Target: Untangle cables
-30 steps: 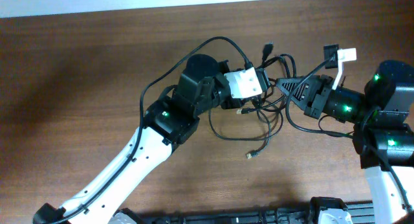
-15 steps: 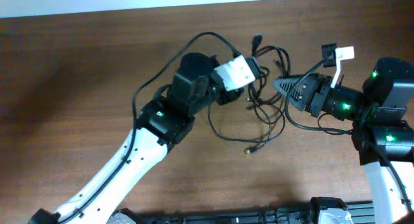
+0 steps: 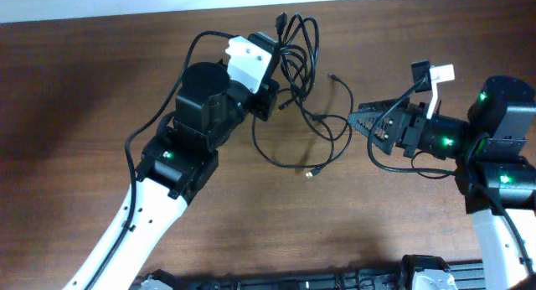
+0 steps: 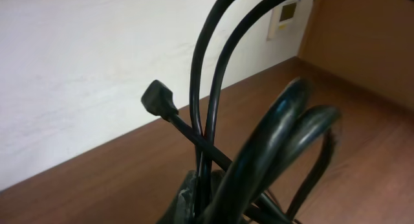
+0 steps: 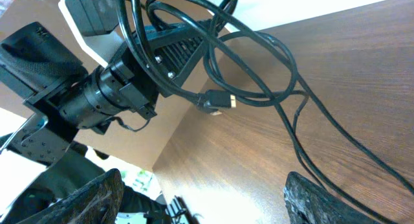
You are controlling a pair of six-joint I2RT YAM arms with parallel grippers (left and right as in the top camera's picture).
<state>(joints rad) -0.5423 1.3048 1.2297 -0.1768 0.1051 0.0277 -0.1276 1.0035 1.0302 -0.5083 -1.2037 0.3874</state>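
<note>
The cables (image 3: pixel 303 47) are thin black cords bunched in loops at the far middle of the table. Strands trail down to a metal-tipped plug (image 3: pixel 311 173). My left gripper (image 3: pixel 280 74) is shut on the bunch. In the left wrist view the cables (image 4: pixel 213 88) rise out of its fingers (image 4: pixel 191 201), and a black plug (image 4: pixel 158 101) sticks out to the left. My right gripper (image 3: pixel 358 121) stands open to the right of the trailing strands with nothing in it. In its own view the fingers (image 5: pixel 326 198) are wide apart, with the looped cables (image 5: pixel 259 62) and a plug (image 5: pixel 217 102) ahead.
The brown wooden table (image 3: pixel 100 89) carries only the cables. The left arm (image 5: pixel 90 88) fills the upper left of the right wrist view. A white wall (image 4: pixel 77 68) borders the table's far edge. The arms' own thicker wires (image 3: pixel 159 114) arch beside them.
My left gripper has swung up and to the left, dragging the cable bunch toward the far edge. My right gripper has gone from shut to open, and the cables have drawn away from it.
</note>
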